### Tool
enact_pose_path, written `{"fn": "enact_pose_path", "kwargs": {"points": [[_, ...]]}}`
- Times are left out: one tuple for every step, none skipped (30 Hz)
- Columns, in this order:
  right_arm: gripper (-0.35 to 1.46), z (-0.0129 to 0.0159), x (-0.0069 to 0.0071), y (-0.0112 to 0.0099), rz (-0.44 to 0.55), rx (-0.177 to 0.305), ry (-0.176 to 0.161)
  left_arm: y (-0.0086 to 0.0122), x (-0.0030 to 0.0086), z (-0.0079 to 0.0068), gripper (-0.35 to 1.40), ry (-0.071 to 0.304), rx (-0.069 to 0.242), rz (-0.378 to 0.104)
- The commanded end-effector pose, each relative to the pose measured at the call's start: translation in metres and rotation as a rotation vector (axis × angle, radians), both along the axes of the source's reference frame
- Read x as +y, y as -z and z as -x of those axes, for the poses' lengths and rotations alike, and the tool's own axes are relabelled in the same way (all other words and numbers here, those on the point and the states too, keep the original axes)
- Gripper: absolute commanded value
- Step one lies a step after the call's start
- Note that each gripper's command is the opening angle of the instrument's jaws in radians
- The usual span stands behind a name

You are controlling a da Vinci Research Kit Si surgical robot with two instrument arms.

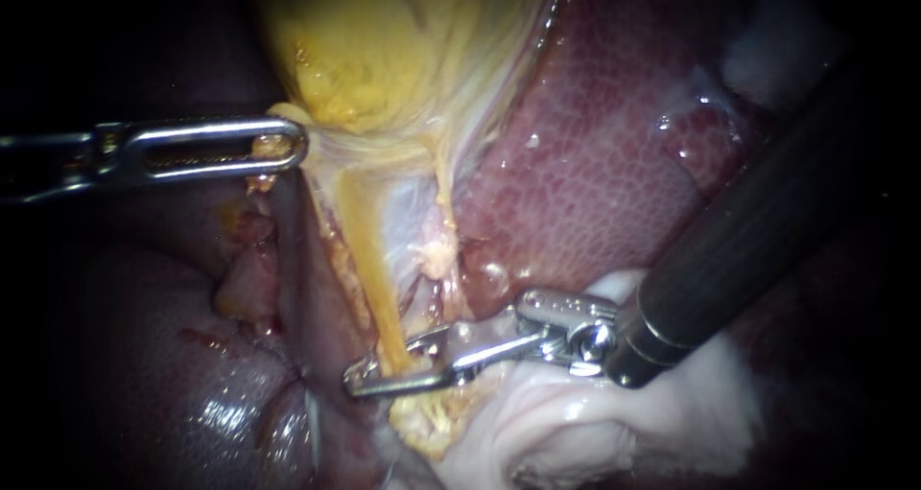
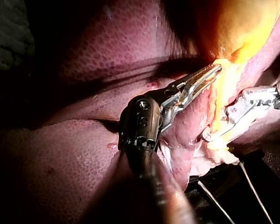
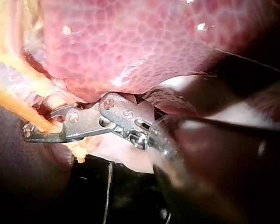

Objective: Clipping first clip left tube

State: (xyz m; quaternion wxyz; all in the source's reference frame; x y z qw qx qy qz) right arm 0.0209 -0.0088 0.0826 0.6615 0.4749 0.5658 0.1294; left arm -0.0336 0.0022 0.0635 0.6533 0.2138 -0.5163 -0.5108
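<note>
Where the liver (image 1: 595,164) borders the gallbladder (image 1: 384,49): left tube (image 1: 369,250) runs down from the neck into the right instrument (image 1: 381,366).
Left instrument (image 1: 288,150): jaws clamped on gallbladder neck, well above.
Right instrument: jaws narrowly apart, straddling the tube's low end.
Room: liver near, right of tube; white tissue (image 1: 576,423) under right jaws.
Count: one liver, one gallbladder, two instruments, one tube, one thin strand (image 1: 443,202) beside it.
</note>
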Motion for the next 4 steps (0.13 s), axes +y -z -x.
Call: {"fn": "enact_pose_path", "kwargs": {"points": [[-0.35,0.0000,0.0000,0.0000,0.000,0.001,0.000,0.0000,0.0000,0.0000,-0.35,0.000,-0.001,0.000],[-0.35,0.0000,0.0001,0.0000,0.000,0.001,0.000,0.0000,0.0000,0.0000,-0.35,0.000,-0.001,0.000],[-0.35,0.0001,0.0001,0.0000,-0.005,-0.002,0.001,0.0000,0.0000,0.0000,-0.35,-0.001,-0.001,0.000],[-0.35,0.0001,0.0001,0.0000,-0.005,-0.001,0.001,0.0000,0.0000,-0.0001,-0.35,-0.001,-0.001,0.000]]}}
